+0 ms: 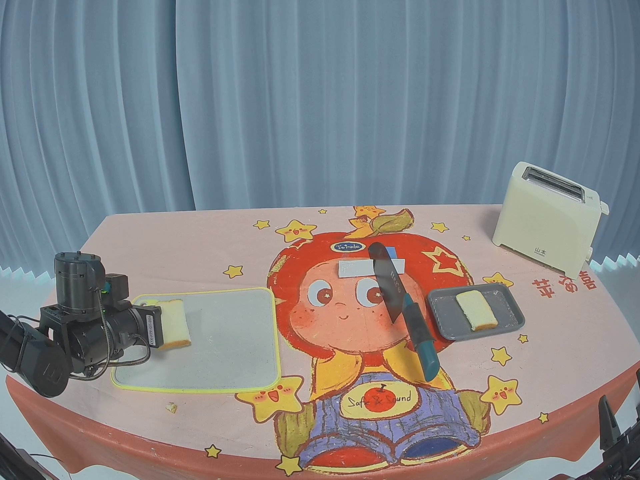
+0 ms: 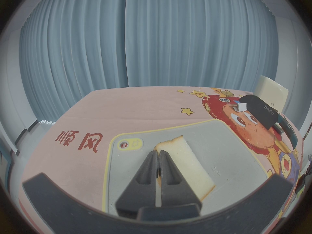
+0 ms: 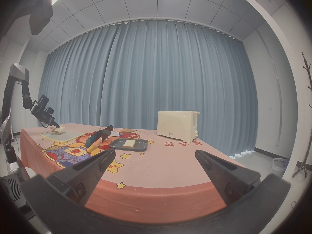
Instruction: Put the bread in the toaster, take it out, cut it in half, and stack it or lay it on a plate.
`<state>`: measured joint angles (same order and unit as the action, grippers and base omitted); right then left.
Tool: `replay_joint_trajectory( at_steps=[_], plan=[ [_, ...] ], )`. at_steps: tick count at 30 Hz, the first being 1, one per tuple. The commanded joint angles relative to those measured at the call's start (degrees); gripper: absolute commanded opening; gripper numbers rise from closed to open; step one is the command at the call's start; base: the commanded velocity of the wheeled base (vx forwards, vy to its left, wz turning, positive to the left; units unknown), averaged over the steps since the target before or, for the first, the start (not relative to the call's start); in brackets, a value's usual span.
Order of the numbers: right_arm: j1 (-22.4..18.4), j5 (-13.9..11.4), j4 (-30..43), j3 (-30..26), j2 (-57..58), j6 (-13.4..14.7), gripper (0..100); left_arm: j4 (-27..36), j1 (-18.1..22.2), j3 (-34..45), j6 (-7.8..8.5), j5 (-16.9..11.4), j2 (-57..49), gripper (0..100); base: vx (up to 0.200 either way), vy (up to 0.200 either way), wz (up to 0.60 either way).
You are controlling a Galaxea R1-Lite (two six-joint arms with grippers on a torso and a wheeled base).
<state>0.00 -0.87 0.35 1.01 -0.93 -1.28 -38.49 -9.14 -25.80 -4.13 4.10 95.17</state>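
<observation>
Left tool (image 1: 159,329) at bread (image 1: 177,321), board (image 1: 227,348), knife (image 1: 404,309), toaster (image 1: 547,220)

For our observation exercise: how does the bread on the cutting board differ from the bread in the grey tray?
The board bread is pinched by the left gripper, jaws shut; the tray bread lies free. The board bread shows a brown crust edge; the tray bread shows one too. Both are rectangular pieces.

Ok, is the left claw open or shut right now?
Shut: the left claw has its fingers pressed together, pinching the bread slice on the cutting board.
</observation>
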Motion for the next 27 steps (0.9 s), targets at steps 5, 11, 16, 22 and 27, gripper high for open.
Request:
replay_joint_trajectory(
  at_steps=[5,11,16,22,27],
  plan=[
    [0.0,-0.01,0.0,-0.92,0.93,-0.04,100,-2.03,0.09,-0.48,-0.09,-0.58,-3.24,0,0.0,0.0,0.0],
    [0.0,-0.01,0.0,-0.92,0.93,-0.04,100,-1.77,0.09,-0.48,0.0,-0.76,-6.14,0,0.0,0.0,0.0],
    [0.0,-0.01,0.0,-0.92,0.93,-0.04,100,-1.77,0.0,-0.66,0.0,-0.76,-7.02,0,0.0,0.0,0.0],
    [0.0,-0.01,0.0,-0.92,0.93,-0.04,100,-1.94,0.0,-0.31,0.0,-0.76,-7.02,0,0.0,0.0,0.0],
    [0.0,-0.01,0.0,-0.92,0.93,-0.04,100,-1.94,0.0,-0.4,0.0,-0.76,-7.37,0,0.0,0.0,0.0]
  ],
)
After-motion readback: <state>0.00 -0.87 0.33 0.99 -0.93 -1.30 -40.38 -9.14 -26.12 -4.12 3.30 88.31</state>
